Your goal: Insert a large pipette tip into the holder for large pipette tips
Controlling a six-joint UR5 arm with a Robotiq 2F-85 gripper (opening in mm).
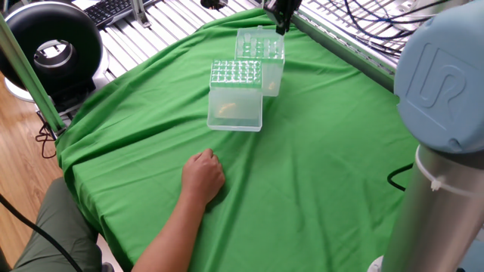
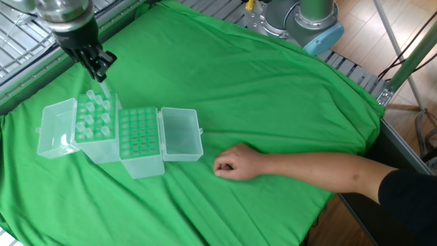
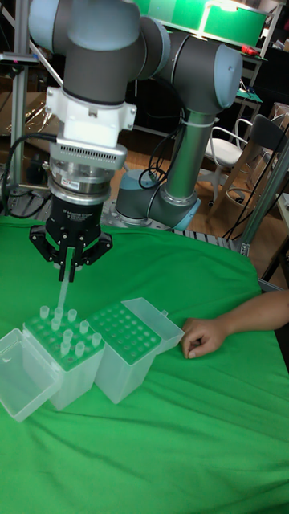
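On my screen, the gripper [image 1: 281, 17] hangs at the top edge of frame, above the far side of a green-draped worktop [image 1: 318, 151]. Just below it stand two translucent grid-topped boxes, touching: the farther box [image 1: 260, 45] and the nearer box [image 1: 236, 74], its clear lid [image 1: 235, 109] hinged open toward a person's hand [image 1: 204, 176] resting on the cloth.

Matt, softly creased green cloth [image 2: 273, 102] lies under two translucent, slightly glossy plastic boxes [image 2: 140, 140], beside the smooth grey-painted arm [image 3: 120, 40].
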